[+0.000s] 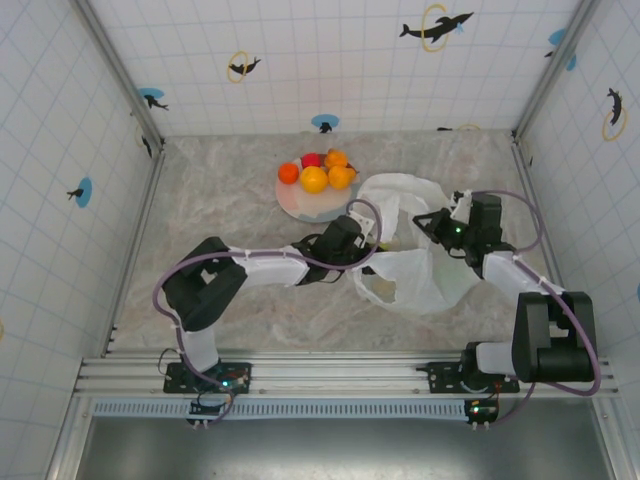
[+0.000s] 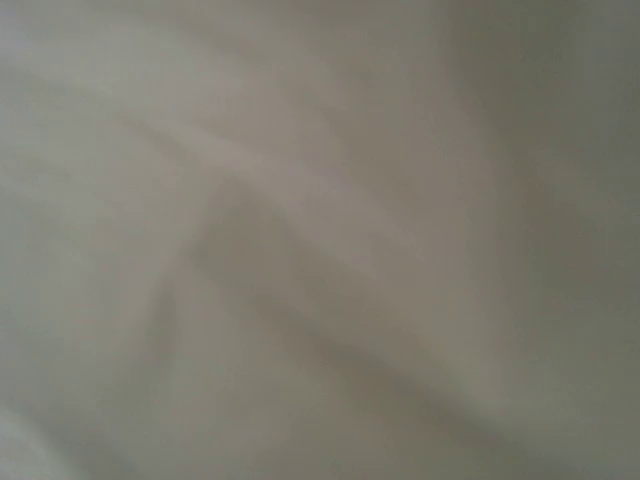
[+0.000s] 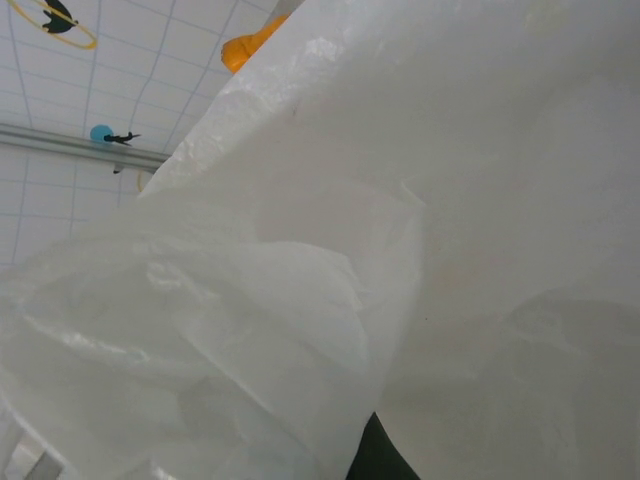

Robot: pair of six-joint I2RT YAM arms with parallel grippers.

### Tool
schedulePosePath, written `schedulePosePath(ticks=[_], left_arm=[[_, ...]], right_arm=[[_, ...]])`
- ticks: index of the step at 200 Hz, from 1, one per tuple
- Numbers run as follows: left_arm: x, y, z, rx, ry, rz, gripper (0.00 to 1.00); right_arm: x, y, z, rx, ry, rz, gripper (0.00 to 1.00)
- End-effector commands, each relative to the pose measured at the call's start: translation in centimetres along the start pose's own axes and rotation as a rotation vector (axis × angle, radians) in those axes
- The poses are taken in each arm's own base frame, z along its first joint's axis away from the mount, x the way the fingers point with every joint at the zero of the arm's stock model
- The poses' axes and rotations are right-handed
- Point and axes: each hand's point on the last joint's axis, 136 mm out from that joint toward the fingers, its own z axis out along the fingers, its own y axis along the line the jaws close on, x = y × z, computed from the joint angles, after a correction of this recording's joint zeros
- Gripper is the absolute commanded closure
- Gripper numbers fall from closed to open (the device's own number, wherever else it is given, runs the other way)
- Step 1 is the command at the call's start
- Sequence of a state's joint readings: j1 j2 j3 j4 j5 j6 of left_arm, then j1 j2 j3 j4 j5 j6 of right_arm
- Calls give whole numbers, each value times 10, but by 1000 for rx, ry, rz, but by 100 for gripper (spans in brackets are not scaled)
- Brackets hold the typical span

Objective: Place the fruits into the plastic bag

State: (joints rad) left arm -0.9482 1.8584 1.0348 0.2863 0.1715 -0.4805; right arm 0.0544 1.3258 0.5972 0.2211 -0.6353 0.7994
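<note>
Several glossy fruits (image 1: 314,180), orange, yellow-orange and red, are piled on the pale round plate (image 1: 300,205) at the back middle. The white crinkly plastic bag (image 1: 420,265) lies just right of the plate, its mouth held up. My left gripper (image 1: 368,247) pokes into the bag's left side. Its fingers are covered by film, and the left wrist view is a grey blur of plastic (image 2: 320,240). My right gripper (image 1: 433,222) pinches the bag's upper rim. In the right wrist view, bag film (image 3: 400,250) runs to a dark fingertip (image 3: 375,458), with an orange fruit (image 3: 250,45) above.
The marble-patterned table (image 1: 230,200) is walled by tiled panels with metal posts at the left, back and right. The arm bases stand on a rail (image 1: 340,375) at the near edge. The left arm's cable loops over the bag's edge, the right arm's to the right of the bag.
</note>
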Motion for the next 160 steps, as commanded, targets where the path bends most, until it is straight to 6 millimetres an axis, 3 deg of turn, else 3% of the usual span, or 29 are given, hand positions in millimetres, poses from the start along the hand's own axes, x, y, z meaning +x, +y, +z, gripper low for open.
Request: schedulePosePath(ticks=[1, 30, 94, 136, 160], left_arm=[[-30, -10, 9, 26, -100, -42, 39], [-44, 5, 24, -57, -154, -101, 37], [-71, 13, 54, -52, -284, -276, 34], [-69, 12, 81, -7, -270, -359, 31], [-68, 9, 86, 8, -259, -354, 25]], right_arm=[[6, 8, 4, -39, 15, -13, 100], [8, 16, 4, -53, 20, -22, 100], [7, 32, 4, -94, 37, -34, 100], [7, 30, 6, -94, 43, -29, 100], [8, 30, 6, -95, 45, -33, 100]])
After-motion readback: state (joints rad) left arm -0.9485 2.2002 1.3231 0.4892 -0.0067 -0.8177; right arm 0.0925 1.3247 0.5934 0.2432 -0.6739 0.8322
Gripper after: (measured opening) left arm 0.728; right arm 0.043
